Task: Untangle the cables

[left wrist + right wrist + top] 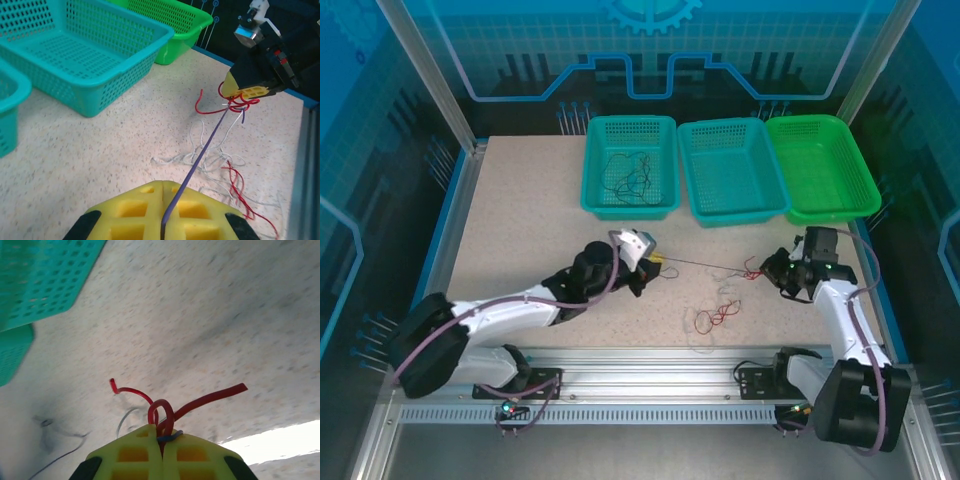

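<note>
You are holding one purple cable (200, 156) taut between both arms. The left gripper (162, 212) is clamped on one end, pads together with the cable coming out of the seam. The right gripper (162, 440) is pinched tight on the other end, with a loop of red cable (210, 400) caught in the same grip. My read is that the tension is there to slide the purple cable out of the red knot at the right gripper, so the line is running straight and well above the desk (520, 240).

The rest of the cables (710, 318) (red and white, loosely mixed) are lying on the desk below that line, between the two grippers and a bit nearer the bases. A few dark ones (630, 178) are sitting in the left teal basket (630, 212), probably already sorted.

The left arm is lying low and stretched from its base toward the desk's middle, with the gripper pointing right. The right arm is standing folded along the right edge, forearm running away from its base, with the gripper turned left and tipped down at the knot.
</note>
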Controlling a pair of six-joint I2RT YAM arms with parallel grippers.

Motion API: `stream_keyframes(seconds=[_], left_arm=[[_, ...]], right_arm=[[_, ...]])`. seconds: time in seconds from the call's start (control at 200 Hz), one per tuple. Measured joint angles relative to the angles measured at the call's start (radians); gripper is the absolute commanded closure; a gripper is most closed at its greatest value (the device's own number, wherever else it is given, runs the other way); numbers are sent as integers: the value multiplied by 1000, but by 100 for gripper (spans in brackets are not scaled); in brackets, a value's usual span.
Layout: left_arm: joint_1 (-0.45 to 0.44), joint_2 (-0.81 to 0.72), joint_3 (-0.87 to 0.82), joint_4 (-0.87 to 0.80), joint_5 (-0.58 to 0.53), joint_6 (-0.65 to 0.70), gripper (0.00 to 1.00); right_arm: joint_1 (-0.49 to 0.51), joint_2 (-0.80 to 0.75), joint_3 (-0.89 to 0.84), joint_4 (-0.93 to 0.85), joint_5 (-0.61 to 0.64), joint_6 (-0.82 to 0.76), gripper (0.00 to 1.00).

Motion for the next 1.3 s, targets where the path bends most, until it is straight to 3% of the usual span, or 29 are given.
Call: stream_keyframes(seconds=[0.135, 0.225, 0.31, 0.365, 0.475, 0.69, 0.76, 1.05, 1.076, 1.176, 1.301], left_arm=[[85, -126, 1, -127, 59, -61, 100], [119, -163, 13, -206, 85, -69, 100], [161, -187, 39, -235, 64, -77, 100], [202, -204, 65, -220, 49, -85, 100], [224, -205, 94, -163, 43, -111, 100], [224, -161, 83, -157, 46, -144, 100], [224, -160, 78, -171, 45, -144, 100], [224, -177, 92, -264, 26, -135, 100], [224, -177, 99, -273, 26, -135, 100], [224, -177, 135, -298, 27, -136, 100], [222, -184, 193, -333, 31, -137, 100]], right_arm=[[-13, 11, -1, 10, -157, -23, 93], [-14, 33, -1, 25, -209, -54, 85], [-51, 61, -9, 59, -113, -90, 81], [-79, 85, -23, 80, -35, -110, 85], [-33, 108, -31, 76, 90, -128, 90], [50, 79, -31, 75, 138, -122, 81], [151, 39, -31, 80, 137, -108, 78], [780, -76, -32, 279, 222, 6, 57], [838, -70, -33, 314, 235, 9, 53], [1011, -5, -34, 449, 276, 17, 51], [1123, 159, -25, 602, 282, 28, 48]])
